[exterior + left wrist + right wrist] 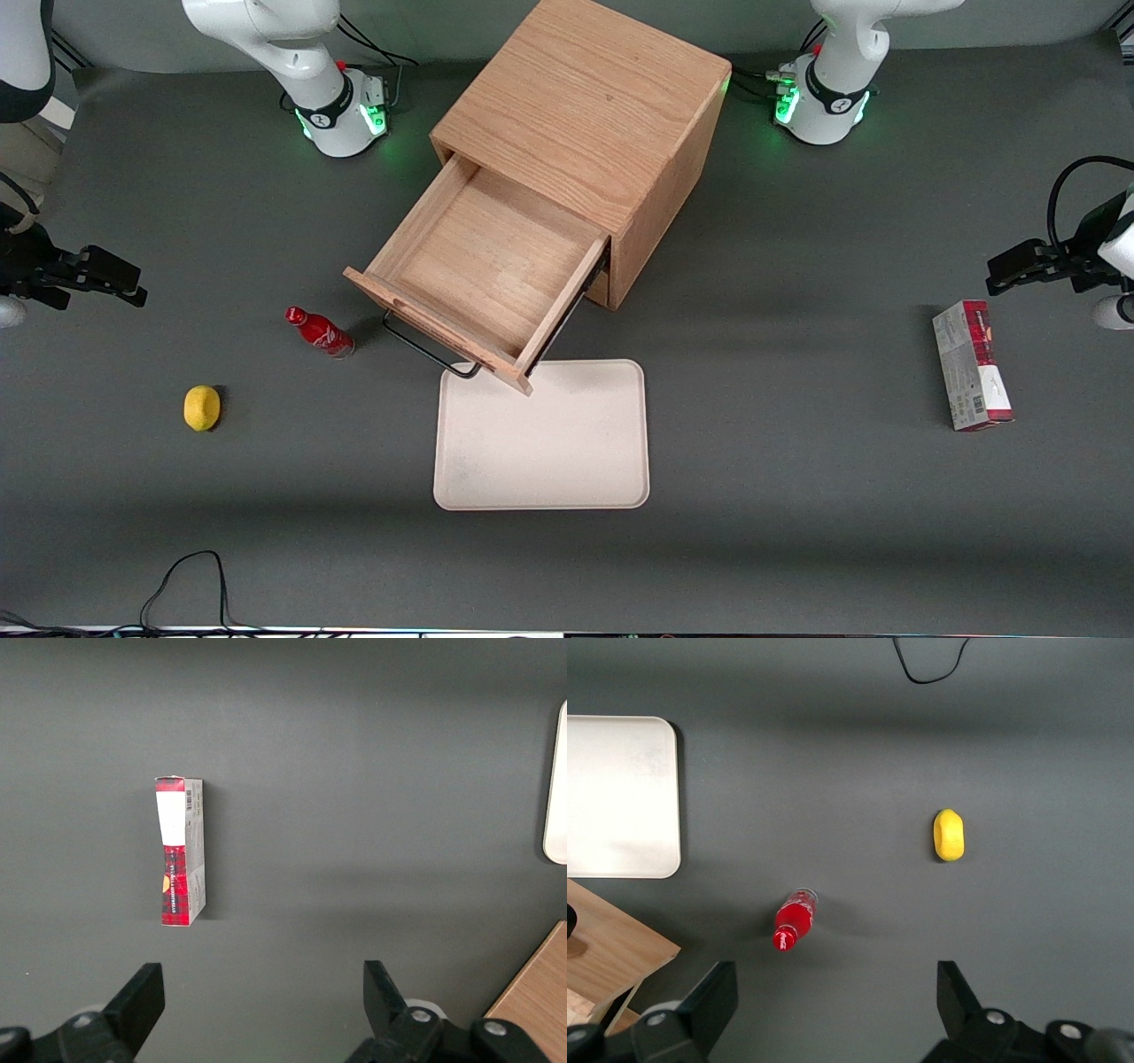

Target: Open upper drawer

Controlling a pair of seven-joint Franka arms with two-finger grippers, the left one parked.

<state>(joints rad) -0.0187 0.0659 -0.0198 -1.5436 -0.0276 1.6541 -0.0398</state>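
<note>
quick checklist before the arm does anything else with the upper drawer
1. Light-oak upper drawer pulled out of the wooden cube cabinet: ok, tray exposed.
2. Tray holds nothing: ok.
3. Right arm's gripper away from the black bar handle: ok, it hangs toward the working arm's end of the table, fingers open.
4. Red bottle beside the drawer front, apart from it: ok, close though.
5. Drawer corner overhangs the cream tray: contact cannot tell.
6. Yellow lemon well away: ok.
</note>
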